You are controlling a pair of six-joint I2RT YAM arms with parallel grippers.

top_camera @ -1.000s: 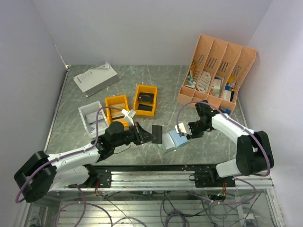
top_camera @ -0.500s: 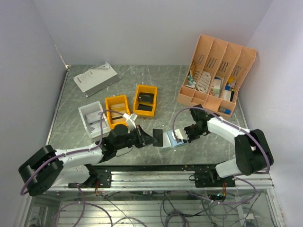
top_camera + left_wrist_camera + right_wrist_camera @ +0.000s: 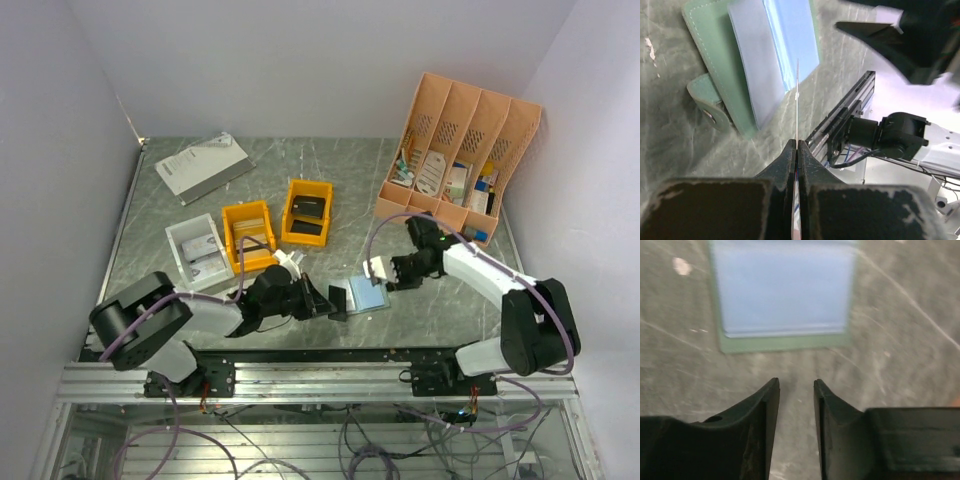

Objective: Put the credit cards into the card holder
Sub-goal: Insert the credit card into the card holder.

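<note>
The card holder (image 3: 368,294) lies open at three o'clock from my left gripper (image 3: 333,301), which is clenched on a credit card (image 3: 797,100). My right gripper (image 3: 386,272), jaws apart and empty, isn't pinning the holder, so the card may just shove it.

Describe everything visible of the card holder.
The card holder lies open and flat on the table. Its cover looks like green stitched leather, with a snap tab at one side; inside is light blue with a frosted pocket sheet. The card in the left fingers points edge-on at it, contact unclear. The right fingers hover beside it.
</note>
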